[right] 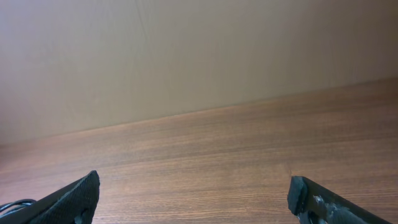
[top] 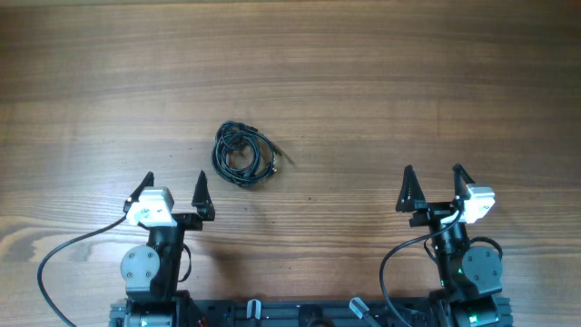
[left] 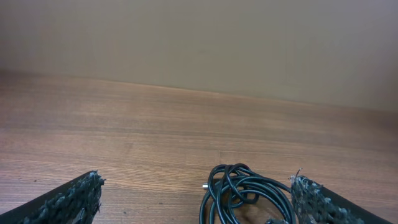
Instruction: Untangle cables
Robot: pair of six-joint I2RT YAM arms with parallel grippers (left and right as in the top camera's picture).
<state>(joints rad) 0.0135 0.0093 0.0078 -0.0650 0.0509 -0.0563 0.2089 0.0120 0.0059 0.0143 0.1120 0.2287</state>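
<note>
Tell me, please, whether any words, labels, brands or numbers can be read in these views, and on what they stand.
No text can be read in any view.
The cables show no print; their plug ends are too small to tell.
The table is bare wood grain.
The left hand and right hand show no label.

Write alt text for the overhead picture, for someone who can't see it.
A small tangled bundle of thin black cables lies untouched on a wooden table. At the bottom edge, the left arm and right arm each hold their jaws open and empty, the bundle closest to the left arm.
</note>
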